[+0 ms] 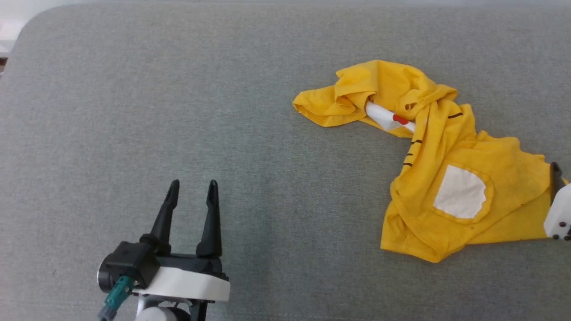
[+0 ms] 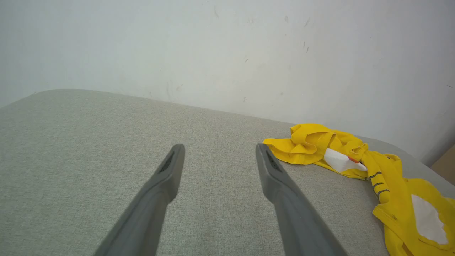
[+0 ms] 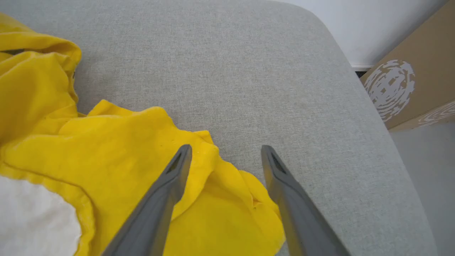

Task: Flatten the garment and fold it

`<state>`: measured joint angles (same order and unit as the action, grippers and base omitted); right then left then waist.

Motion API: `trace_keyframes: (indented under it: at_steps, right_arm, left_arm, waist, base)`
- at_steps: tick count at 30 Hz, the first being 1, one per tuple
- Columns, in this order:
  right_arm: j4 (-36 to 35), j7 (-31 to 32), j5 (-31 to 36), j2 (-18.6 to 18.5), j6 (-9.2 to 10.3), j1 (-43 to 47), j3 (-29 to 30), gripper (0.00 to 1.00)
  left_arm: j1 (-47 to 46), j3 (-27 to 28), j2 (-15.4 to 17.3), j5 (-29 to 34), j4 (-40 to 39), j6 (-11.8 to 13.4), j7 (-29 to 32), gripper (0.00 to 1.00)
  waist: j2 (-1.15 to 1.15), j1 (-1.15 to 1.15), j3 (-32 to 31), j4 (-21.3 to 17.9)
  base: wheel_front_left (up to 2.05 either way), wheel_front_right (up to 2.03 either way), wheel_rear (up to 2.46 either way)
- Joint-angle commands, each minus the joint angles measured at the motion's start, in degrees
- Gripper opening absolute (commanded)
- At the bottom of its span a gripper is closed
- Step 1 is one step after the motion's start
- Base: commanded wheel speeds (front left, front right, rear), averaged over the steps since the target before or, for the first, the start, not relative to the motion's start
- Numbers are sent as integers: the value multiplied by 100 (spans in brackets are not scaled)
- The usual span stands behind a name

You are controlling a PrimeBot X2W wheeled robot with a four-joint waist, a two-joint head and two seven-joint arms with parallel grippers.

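On coarse grey woven upholstery, a crumpled, rope-twisted yellow garment

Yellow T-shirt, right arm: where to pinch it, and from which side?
Take the T-shirt's loose edge fold on the robot's right, which lies between the fingers of the open right gripper. Come in from the right, off the bare grey cushion, with the fingers low. That edge looks thin and free, while the far end is bunched and rolled, so probably harder to spread from.
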<state>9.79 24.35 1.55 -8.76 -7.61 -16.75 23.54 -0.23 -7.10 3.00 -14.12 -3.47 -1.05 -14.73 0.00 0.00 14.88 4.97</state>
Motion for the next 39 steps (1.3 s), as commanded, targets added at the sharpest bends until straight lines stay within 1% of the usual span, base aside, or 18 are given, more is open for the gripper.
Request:
trace_keyframes:
  at_steps: [1, 5, 10, 15, 19, 20, 21, 22, 28, 32, 36, 39]
  right_arm:
    - [17, 100, -30, 45, 12, 23, -30, 100]
    - [96, 301, -121, 255, 12, 93, -54, 100]
    - [161, 323, -5, 416, 12, 148, 79, 100]
    - [231, 324, 117, 508, 12, 143, 267, 100]
    - [279, 325, 122, 545, 12, 189, 262, 100]
    - [289, 304, 104, 552, 12, 188, 261, 51]
    - [307, 279, 94, 559, 12, 179, 259, 28]
    - [330, 254, 105, 563, 12, 172, 245, 0]
    - [400, 155, 139, 576, 12, 53, 251, 0]
    - [308, 27, 147, 579, 12, -49, 203, 0]
    - [2, 17, 19, 580, 12, -147, 11, 0]
    - [-344, 50, -102, 516, 12, -217, -267, 0]
  left_arm:
    - [-113, -25, -12, -23, 26, -53, -27, 100]
    - [-115, -9, -13, 0, 35, -58, -27, 100]
    - [-115, -9, -13, 19, 58, -86, -27, 100]
    - [-103, 2, -13, 21, 61, -94, -27, 100]
    - [-86, 12, -13, 22, 80, -93, -27, 100]
    - [-93, 10, -13, 18, 84, -94, -27, 100]
    - [-102, 9, -13, 13, 84, -91, -27, 100]
    - [-109, 9, -13, 9, 82, -90, -27, 100]
    - [-134, 16, -13, 6, 71, -71, -27, 100]
    - [-140, 21, -13, -14, 71, -59, -27, 100]
    - [-135, 13, -13, -40, 73, -37, -27, 100]
    - [-125, -9, -13, -63, 81, -14, -27, 100]
  waist:
    - [0, 0, -4, 80]
    - [0, 0, 12, 195]
    - [0, 0, 29, 317]
    - [0, 0, 10, 353]
    - [0, 0, -4, 310]
    - [0, 0, -3, 291]
    - [0, 0, -3, 269]
    - [0, 0, -6, 250]
    - [0, 0, -9, 157]
    - [0, 0, -24, 103]
    - [0, 0, -56, 67]
    - [0, 0, -104, 55]
  base:
    - [0, 0, 0]
    - [0, 0, 0]
    - [0, 0, 0]
    - [0, 0, 0]
    - [0, 0, 0]
    - [0, 0, 0]
    - [0, 0, 0]
    - [0, 0, 0]
    - [0, 0, 0]
    - [0, 0, 0]
    - [0, 0, 0]
    - [0, 0, 0]
